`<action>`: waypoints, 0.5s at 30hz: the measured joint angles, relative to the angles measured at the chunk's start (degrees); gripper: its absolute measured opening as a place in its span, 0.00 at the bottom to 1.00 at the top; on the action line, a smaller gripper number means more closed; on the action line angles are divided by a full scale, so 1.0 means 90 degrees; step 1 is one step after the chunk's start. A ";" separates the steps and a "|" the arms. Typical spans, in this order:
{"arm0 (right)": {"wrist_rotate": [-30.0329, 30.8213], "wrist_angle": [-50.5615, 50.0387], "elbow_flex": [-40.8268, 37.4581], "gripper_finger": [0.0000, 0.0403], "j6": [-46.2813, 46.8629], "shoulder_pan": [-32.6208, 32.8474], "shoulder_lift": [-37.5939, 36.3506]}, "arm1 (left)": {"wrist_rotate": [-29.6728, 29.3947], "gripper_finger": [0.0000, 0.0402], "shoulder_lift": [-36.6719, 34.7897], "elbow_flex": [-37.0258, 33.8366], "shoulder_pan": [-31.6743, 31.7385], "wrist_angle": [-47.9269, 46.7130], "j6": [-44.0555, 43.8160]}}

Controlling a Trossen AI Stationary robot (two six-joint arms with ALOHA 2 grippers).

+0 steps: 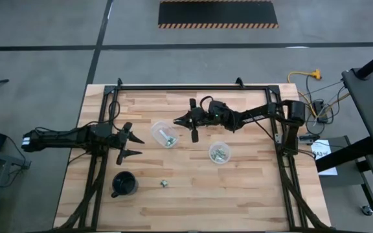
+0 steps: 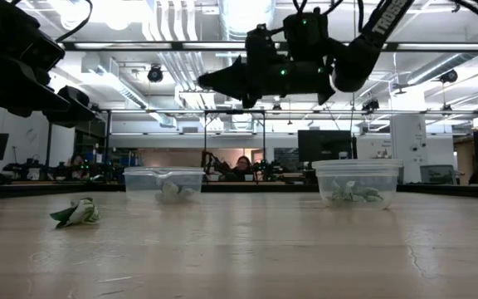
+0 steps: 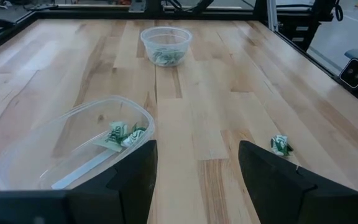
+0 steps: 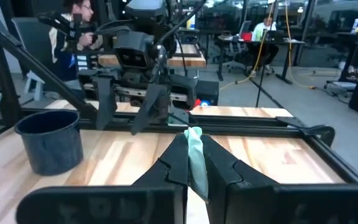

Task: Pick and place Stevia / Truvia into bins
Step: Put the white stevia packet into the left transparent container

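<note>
Two clear bins stand mid-table, each with Stevia packets inside: one (image 1: 165,134) nearer the left arm, one (image 1: 219,152) toward the right. A loose green-and-white packet (image 1: 164,184) lies on the wood near the front. My right gripper (image 1: 179,121) hovers high above the table, just past the far right rim of the left bin, and is shut on a pale green packet (image 4: 195,146). My left gripper (image 3: 194,171) waits open at the table's left, facing the nearer bin (image 3: 79,149). My right gripper pinches the pale green packet between its two fingers, and the packet's end (image 4: 194,134) sticks out past the fingertips (image 4: 178,155). The fingers lie level and point toward the table's left. The packet is lifted clear of the table and of both bins.
A black cup (image 1: 124,184) stands at the front left, near the loose packet. A black frame rail (image 1: 193,87) runs along the table's far edge, with bars down both sides. Mostly bare wood lies between the bins and the front edge. People sit in the room beyond.
</note>
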 joint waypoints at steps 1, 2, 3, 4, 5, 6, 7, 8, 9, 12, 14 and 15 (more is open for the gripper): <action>0.0001 0.0172 0.0000 0.03 0.0042 0.0000 0.0114 | -0.0001 0.52 -0.0002 0.0000 -0.0002 -0.0002 0.0000; 0.0007 0.0383 0.0003 0.03 0.0095 0.0000 0.0256 | -0.0002 0.52 -0.0002 0.0000 -0.0002 -0.0002 0.0000; 0.0009 0.0547 0.0029 0.03 0.0152 0.0000 0.0423 | 0.0000 0.52 -0.0002 0.0000 -0.0001 0.0000 0.0000; 0.0020 0.0635 0.0078 0.03 0.0208 0.0000 0.0572 | 0.0000 0.52 0.0001 0.0000 -0.0001 0.0000 0.0000; 0.0024 0.0692 0.0132 0.03 0.0258 -0.0004 0.0713 | -0.0001 0.52 0.0002 0.0000 -0.0002 -0.0002 0.0000; 0.0026 0.0709 0.0204 0.03 0.0310 -0.0014 0.0832 | -0.0002 0.52 0.0002 0.0000 -0.0002 -0.0002 0.0000; 0.0028 0.0710 0.0279 0.03 0.0361 -0.0023 0.0929 | 0.0000 0.52 0.0000 0.0000 -0.0002 0.0000 0.0000; 0.0027 0.0716 0.0346 0.03 0.0370 -0.0029 0.1018 | -0.0002 0.52 -0.0005 0.0000 0.0000 -0.0005 0.0000; 0.0024 0.0723 0.0415 0.03 0.0373 -0.0029 0.1099 | 0.0000 0.52 -0.0005 0.0000 -0.0002 0.0002 0.0000; -0.0005 0.0684 0.0608 0.03 0.0394 -0.0024 0.1311 | 0.0000 0.52 -0.0005 0.0000 -0.0001 -0.0001 0.0000; -0.0046 0.0685 0.0740 0.03 0.0476 0.0006 0.1475 | -0.0002 0.52 0.0000 0.0000 -0.0002 -0.0002 0.0000; -0.0049 0.0688 0.0820 0.03 0.0523 0.0026 0.1555 | 0.0000 0.52 0.0000 0.0000 -0.0001 0.0001 0.0000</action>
